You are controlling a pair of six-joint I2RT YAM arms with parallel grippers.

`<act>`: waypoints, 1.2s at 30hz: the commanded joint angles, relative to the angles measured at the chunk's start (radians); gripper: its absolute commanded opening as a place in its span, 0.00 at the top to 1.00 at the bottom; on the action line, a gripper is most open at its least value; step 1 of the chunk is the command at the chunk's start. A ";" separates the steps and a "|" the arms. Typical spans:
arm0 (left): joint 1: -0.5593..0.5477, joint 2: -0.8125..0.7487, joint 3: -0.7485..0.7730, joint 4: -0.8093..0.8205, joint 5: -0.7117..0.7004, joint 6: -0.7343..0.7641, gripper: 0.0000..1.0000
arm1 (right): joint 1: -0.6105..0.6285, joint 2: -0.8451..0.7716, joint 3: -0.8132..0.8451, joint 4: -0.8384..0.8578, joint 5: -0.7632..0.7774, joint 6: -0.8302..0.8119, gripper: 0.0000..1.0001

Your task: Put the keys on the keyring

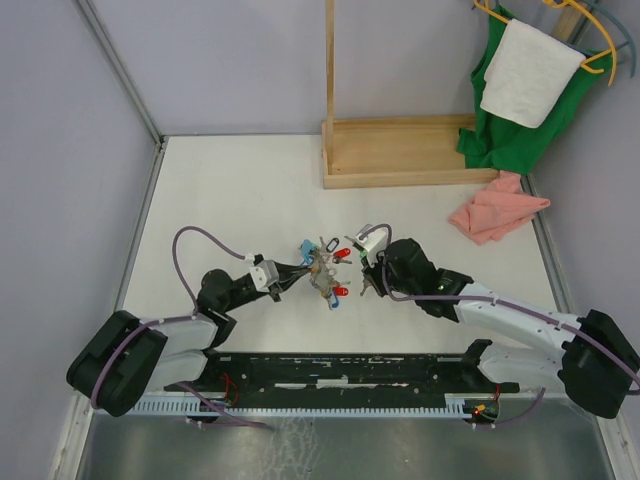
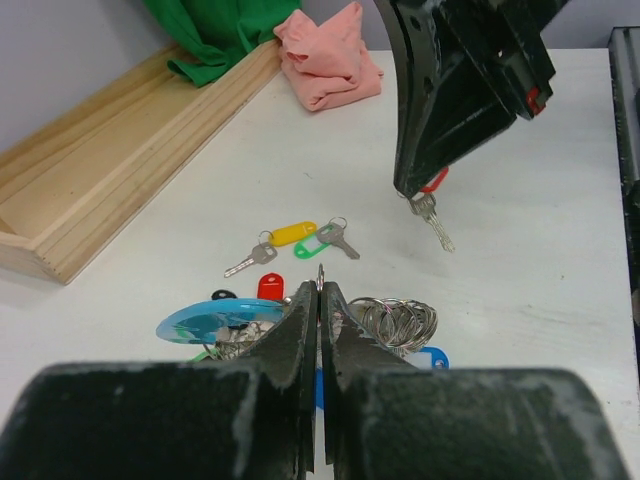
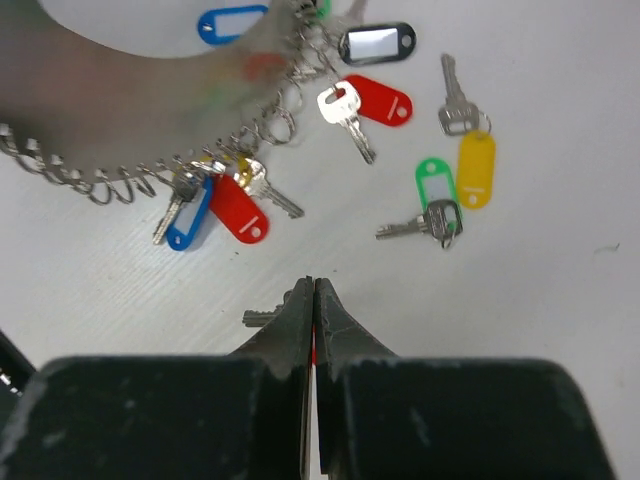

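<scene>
The left gripper (image 2: 320,292) has its two black, rough-grained fingers (image 2: 290,345) pressed flat together; only a thin loop of grey wire pokes up from between the tips, so its hold is on the wire part of the keyring (image 2: 215,320). The keyring's smooth light-blue band curves away on one side of the fingers; a tight coil of small steel split rings (image 2: 396,320) bunches on the other.

The right gripper (image 3: 314,292) is closed just as tightly; a sliver of red plastic shows in the seam and a silver tip sticks out sideways. In the left wrist view the red-tagged key (image 2: 432,215) dangles from those tips, toothed blade down, off the matt white table (image 2: 520,330) and apart from the keyring.

Just beside the keyring lie a yellow-tagged key (image 3: 476,168) and a green-tagged key (image 3: 435,182), both flat on the table and touching each other, their tags oblong and glossy; another key with a red tag (image 3: 382,100) lies against the keyring's chain of rings, and whether it is hooked on cannot be told. A blue tag and a red tag (image 3: 240,212) hang side by side from that chain; a black-framed clear tag (image 3: 375,43) sits further along.

Well beyond the keyring stands a shallow pale wooden tray (image 1: 400,165) with an upright post; a green cloth (image 1: 495,140) spills into its end; a crumpled pink cloth (image 1: 497,212) lies next to it.
</scene>
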 commanded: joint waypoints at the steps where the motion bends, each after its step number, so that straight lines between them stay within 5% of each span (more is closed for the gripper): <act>1: 0.025 0.007 0.041 0.101 0.120 -0.014 0.97 | 0.005 -0.034 0.139 -0.136 -0.181 -0.193 0.99; 22: 0.027 0.153 0.053 0.396 0.320 0.008 0.97 | 0.006 -0.029 0.194 -0.025 -0.578 -0.621 0.99; 36: 0.026 0.078 0.052 0.356 0.349 0.023 0.97 | 0.006 0.036 0.205 0.103 -0.670 -0.664 0.99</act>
